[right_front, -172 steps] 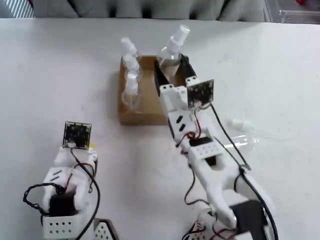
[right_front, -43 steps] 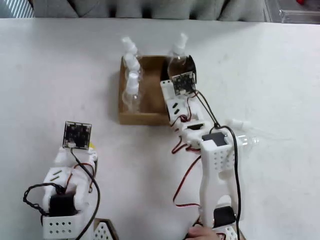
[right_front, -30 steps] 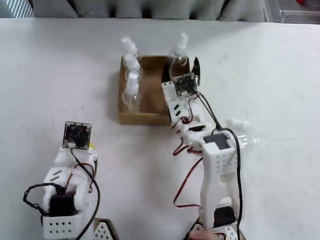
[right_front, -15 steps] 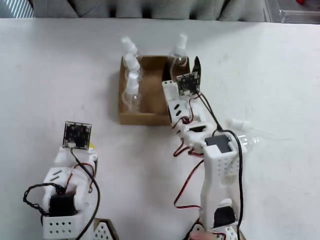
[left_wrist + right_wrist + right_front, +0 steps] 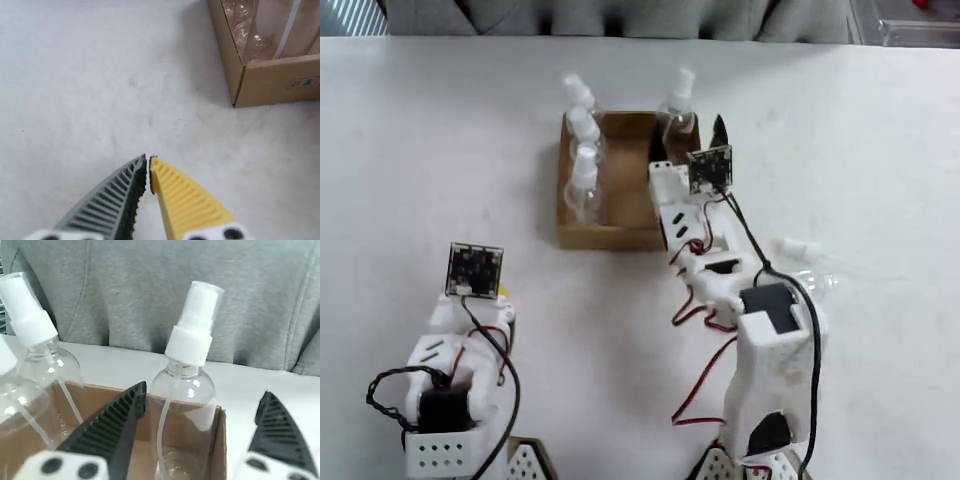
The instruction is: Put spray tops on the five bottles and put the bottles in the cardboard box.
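Four boxed bottles (image 5: 677,110) (right gripper (image 5: 205,390) now wide)

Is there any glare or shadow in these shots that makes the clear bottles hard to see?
High view: the lying bottle nearly melts into the white table, marked mostly by faint glints. Right wrist view: bright highlights sit on the upright bottle at its glass shoulder. Left wrist view: the cardboard box throws a soft shadow on the table beside it.

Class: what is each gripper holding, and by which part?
Nothing. The right gripper is open near a bottle in the cardboard box; the left gripper is shut, empty.
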Controlling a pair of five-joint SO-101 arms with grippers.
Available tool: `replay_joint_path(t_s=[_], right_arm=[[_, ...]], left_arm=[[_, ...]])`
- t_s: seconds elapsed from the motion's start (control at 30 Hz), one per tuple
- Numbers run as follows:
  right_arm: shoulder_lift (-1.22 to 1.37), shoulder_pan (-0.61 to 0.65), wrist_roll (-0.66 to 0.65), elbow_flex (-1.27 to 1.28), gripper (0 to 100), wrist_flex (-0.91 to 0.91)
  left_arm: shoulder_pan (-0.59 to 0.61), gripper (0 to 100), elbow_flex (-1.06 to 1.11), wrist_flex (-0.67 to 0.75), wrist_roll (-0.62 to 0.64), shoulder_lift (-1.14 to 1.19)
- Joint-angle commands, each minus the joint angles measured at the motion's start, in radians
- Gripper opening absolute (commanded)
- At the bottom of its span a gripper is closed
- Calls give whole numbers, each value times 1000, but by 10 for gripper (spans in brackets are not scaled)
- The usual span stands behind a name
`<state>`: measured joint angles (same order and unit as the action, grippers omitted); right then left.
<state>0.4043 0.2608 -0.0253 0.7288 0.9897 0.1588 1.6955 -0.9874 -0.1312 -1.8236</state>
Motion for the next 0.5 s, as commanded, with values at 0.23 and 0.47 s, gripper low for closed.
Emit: replay_joint_path(t_s=[0.23, 0.47], right_arm=[[-277, 18, 0, 164, 297, -25], [-545, 10, 6, 351, 297, -173]], left_arm=[[-7, 24, -3, 26, -9, -8], [-7, 24, -3, 40, -9, -8]])
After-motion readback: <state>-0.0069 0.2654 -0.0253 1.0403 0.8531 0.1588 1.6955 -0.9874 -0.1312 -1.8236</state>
